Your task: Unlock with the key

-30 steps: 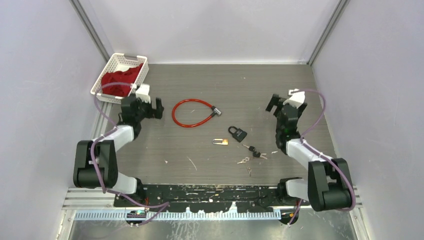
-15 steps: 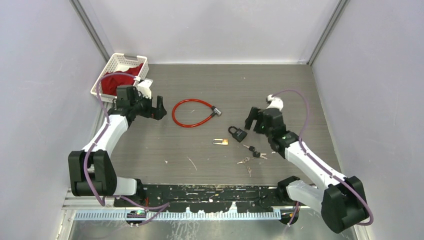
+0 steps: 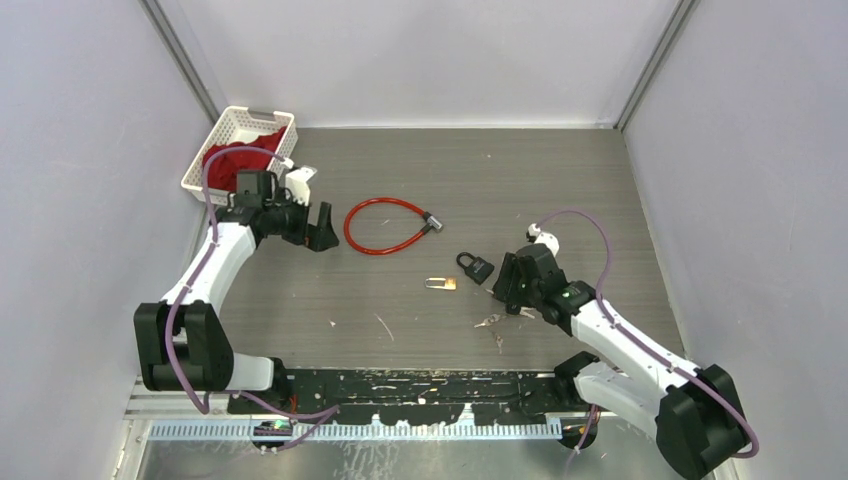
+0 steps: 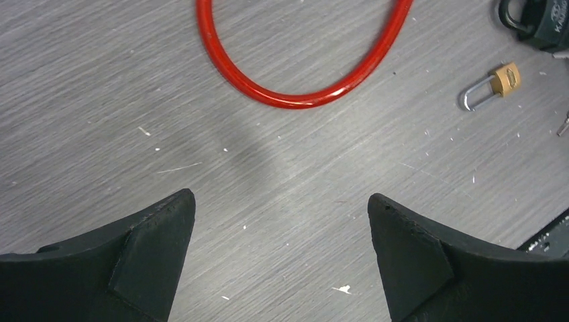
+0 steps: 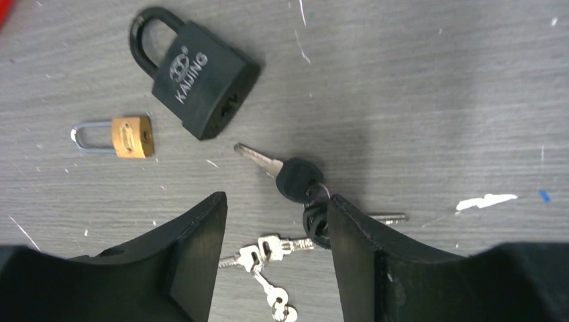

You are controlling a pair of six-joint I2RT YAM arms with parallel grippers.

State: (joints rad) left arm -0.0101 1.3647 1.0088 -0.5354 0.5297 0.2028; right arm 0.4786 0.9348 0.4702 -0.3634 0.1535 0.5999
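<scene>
A black padlock (image 5: 201, 77) lies flat with its shackle closed, and a small brass padlock (image 5: 127, 136) lies to its left. Two black-headed keys (image 5: 298, 178) on one ring lie just below the black padlock; one blade points at the lock's base. A bunch of small silver keys (image 5: 265, 251) lies nearer. My right gripper (image 5: 275, 201) hovers over these keys with its jaws partly apart and nothing between them; its right finger (image 5: 362, 248) covers part of the second black key head. My left gripper (image 4: 282, 201) stands wide open over bare table to the left of the red cable lock (image 4: 302, 100).
A white basket (image 3: 228, 128) of red cloth stands at the back left corner. The red cable lock (image 3: 385, 225) loops between the left gripper (image 3: 318, 222) and the black padlock (image 3: 478, 267). Walls close in the table on three sides.
My right arm swung from the back right down and left, over the keys, its jaws narrowing. My left arm reached slightly further right toward the cable lock, jaws unchanged.
</scene>
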